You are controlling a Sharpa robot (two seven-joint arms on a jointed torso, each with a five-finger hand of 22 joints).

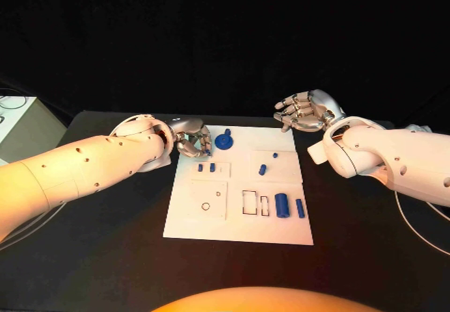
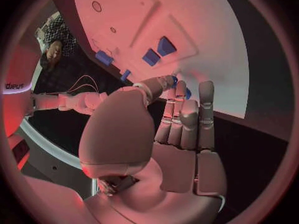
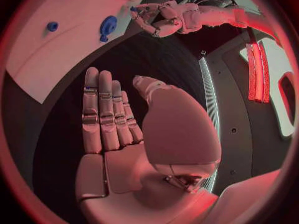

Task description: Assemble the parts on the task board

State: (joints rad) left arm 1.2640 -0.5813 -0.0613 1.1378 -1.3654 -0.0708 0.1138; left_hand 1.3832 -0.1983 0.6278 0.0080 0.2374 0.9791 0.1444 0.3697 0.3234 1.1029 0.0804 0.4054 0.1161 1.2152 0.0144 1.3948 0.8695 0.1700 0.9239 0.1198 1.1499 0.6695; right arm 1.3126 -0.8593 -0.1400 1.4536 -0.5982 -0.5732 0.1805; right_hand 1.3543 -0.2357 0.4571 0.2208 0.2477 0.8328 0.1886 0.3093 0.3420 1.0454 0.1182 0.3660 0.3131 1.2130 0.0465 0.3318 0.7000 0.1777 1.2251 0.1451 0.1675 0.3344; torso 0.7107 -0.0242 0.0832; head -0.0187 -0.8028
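Observation:
The white task board lies mid-table. A round blue knob part sits near its far left corner, and it also shows in the right wrist view. Two small blue parts stand on a raised panel. Two more small blue parts lie on the board to the right. Two blue cylinders stand beside empty slots. My left hand hovers at the far left corner, fingers curled beside the knob. Blue shows at its fingertips; held or behind them, I cannot tell. My right hand hangs beyond the far right corner, holding nothing.
A ring-shaped hole and a small hole mark the near left panel. A pale box stands at the table's left edge. Bare black table surrounds the board.

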